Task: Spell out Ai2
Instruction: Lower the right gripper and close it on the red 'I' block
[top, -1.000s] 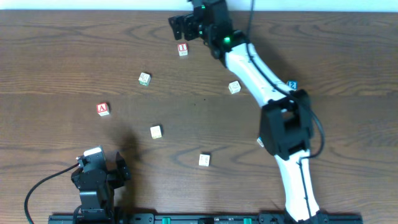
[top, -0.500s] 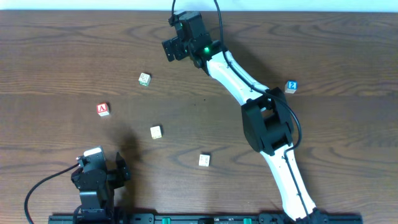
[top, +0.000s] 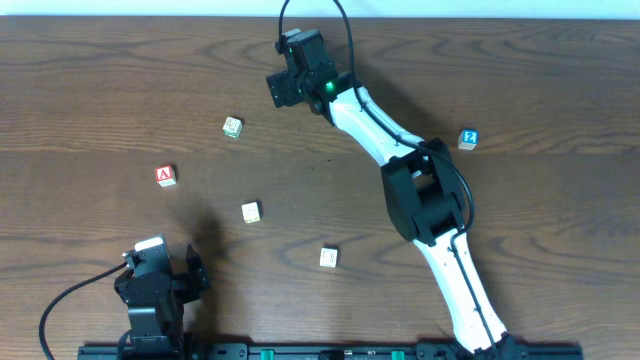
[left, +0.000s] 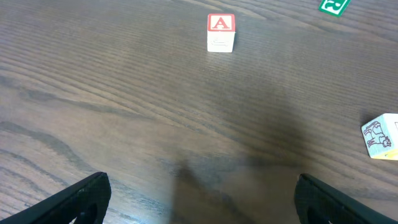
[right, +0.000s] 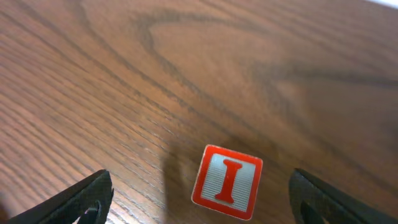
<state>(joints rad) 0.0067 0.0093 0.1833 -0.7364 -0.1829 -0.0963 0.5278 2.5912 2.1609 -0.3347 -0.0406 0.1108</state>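
Observation:
The red "I" block (right: 227, 182) lies flat on the wood table in the right wrist view. It sits between the spread fingers of my right gripper (right: 200, 190), which is open and above it. In the overhead view the right gripper (top: 290, 86) hides that block. The red "A" block (top: 165, 176) sits at the left and shows in the left wrist view (left: 220, 32). The blue "2" block (top: 468, 139) sits at the right. My left gripper (top: 165, 270) is open and empty near the front left edge; its fingers (left: 202, 196) are far from the "A" block.
Three other blocks lie on the table: a green-marked one (top: 232, 126), a cream one (top: 251, 212) and another (top: 328, 257). The left wrist view shows a green block (left: 334, 5) and an animal-picture block (left: 380, 137). My right arm (top: 400, 150) reaches across the table's middle.
My right arm moved down and its gripper came over the "I" block, which it now covers from above. The "2" block is uncovered. The left arm has not moved.

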